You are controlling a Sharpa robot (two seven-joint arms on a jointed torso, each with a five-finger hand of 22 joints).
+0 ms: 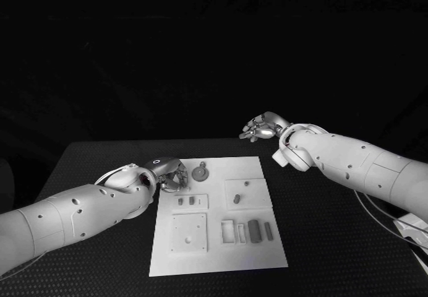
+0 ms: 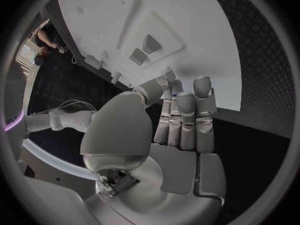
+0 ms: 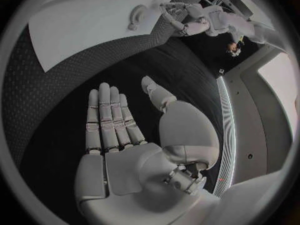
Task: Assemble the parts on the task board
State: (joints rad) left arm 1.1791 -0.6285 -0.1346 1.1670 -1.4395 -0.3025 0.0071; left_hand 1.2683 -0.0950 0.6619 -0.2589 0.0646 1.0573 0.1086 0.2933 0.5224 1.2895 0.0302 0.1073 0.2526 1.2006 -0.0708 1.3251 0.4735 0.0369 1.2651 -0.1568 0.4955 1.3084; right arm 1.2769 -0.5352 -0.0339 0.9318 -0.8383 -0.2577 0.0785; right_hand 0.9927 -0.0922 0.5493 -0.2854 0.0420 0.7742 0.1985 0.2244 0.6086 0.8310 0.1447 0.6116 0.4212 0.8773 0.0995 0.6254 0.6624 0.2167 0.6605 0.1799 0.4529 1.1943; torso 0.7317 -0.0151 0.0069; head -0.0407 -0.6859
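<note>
The left hand (image 1: 167, 175) was nearly closed at the white plate (image 1: 268, 247), most likely holding something, the right hand (image 1: 264, 127) empty and open beyond it. The small pieces (image 1: 254, 230) looked light, stiff and smooth; pinching their long sides seemed best.

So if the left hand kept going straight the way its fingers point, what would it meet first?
Probably the task board: the left hand has its fingertips at the board's edge, with raised blocks just beyond. Its height above the board is unclear.

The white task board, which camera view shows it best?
The head view: the whole white task board lies in sight, with its recesses and small grey parts. The left wrist view shows one end of it beyond the left hand; the right wrist view shows a corner beyond the right hand.
</note>
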